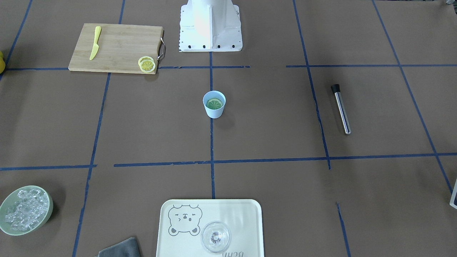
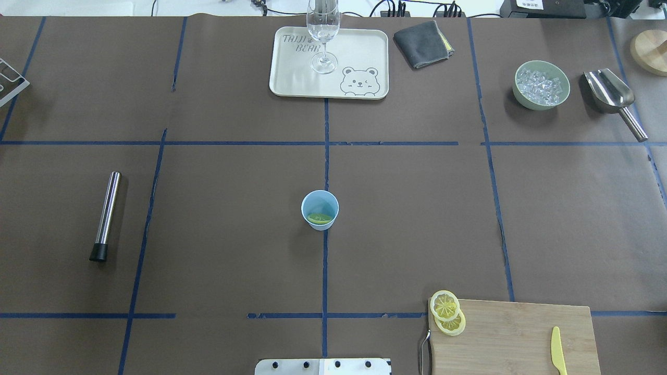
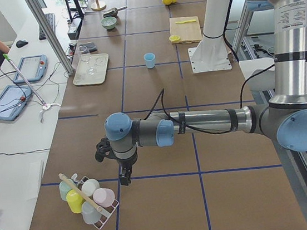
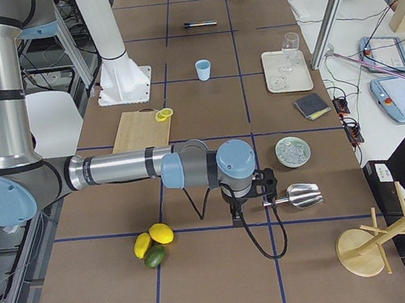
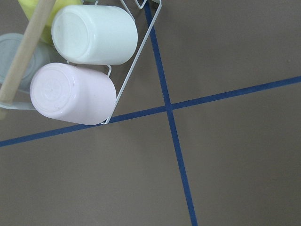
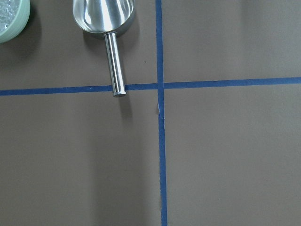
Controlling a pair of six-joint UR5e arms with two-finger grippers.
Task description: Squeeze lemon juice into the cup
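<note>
Front view: lime slice [image 1: 214, 104] lay inside the light-blue cup [image 1: 213, 112], table centre; two lemon slices [image 1: 147, 64] on the cutting board [image 1: 121, 46], robot's near right.
Overhead: same, no arm near.
Left side view: left gripper [image 3: 125, 177] hung by the cup rack [image 3: 109, 214] — opening and load unreadable.
Right side view: right gripper [image 4: 235, 209] by the metal scoop [image 4: 304, 195], likewise unreadable.
My read: slice delivered — any squeeze needs an arm reaching in.

The left arm [image 3: 205, 122] and right arm [image 4: 113, 168] are silver tubes with grey joints and light-blue round caps [image 3: 118, 126]. A thin black cable [image 4: 258, 252] trails each. The white pedestal base [image 1: 210, 25], at the desk's robot-side edge, shows black screws [image 1: 204, 46].
</note>
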